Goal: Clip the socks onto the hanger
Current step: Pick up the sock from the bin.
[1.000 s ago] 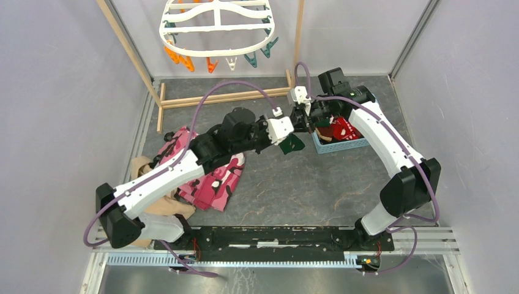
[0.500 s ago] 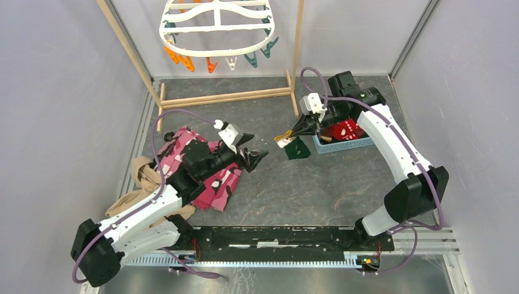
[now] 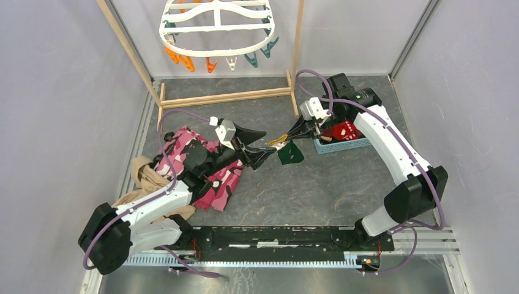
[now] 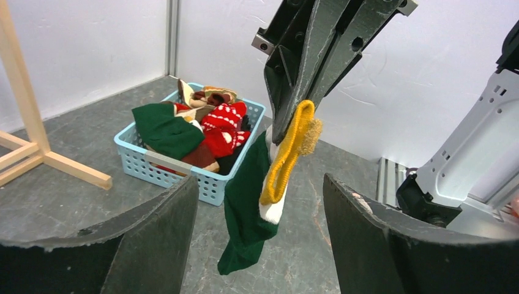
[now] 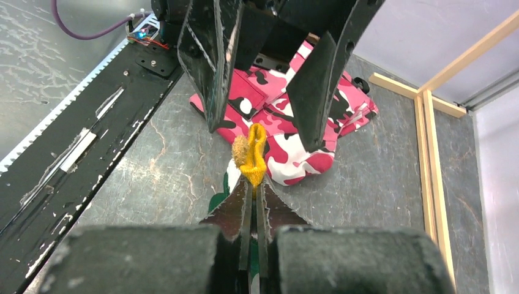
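Note:
A dark green sock (image 3: 291, 154) with a white band and a yellow cuff hangs above the table. My right gripper (image 3: 283, 139) is shut on its cuff (image 5: 251, 154), and the sock's foot (image 4: 250, 205) dangles free. My left gripper (image 3: 265, 142) stands open just left of the sock, its two fingers (image 4: 153, 239) on either side of it without touching. More socks (image 3: 343, 130), red, green and brown, lie in the blue basket (image 3: 340, 146). The white hanger (image 3: 217, 29), with orange, teal and white clips, hangs at the back.
A pink camouflage garment (image 3: 211, 168) and a tan cloth (image 3: 145, 177) lie under the left arm. The wooden stand's base bar (image 3: 226, 97) and its poles run along the back. The basket (image 4: 183, 169) sits at the right, behind the sock.
The left gripper let go of the sock, opened, pulled back to the left, and has come forward to it again. The right gripper carried the sock slightly toward the front.

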